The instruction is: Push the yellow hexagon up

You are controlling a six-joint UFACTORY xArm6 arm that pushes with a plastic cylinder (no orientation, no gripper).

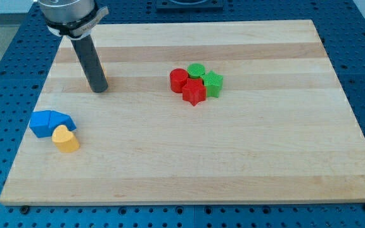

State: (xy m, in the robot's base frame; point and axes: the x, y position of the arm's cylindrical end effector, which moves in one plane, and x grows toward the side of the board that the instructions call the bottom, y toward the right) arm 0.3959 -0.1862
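My tip [99,90] rests on the wooden board [233,158] near its upper left. Only a sliver of a yellow block [104,78] shows at the rod's right edge, just above the tip. The rod hides the rest of it, so I cannot make out its shape. The tip is touching it or very close to it.
Two blue blocks [51,122] sit together at the left, with a yellow heart [65,139] touching them below. In the upper middle a red cylinder [179,80], red star [194,92], green cylinder [197,70] and green star [213,83] form a cluster.
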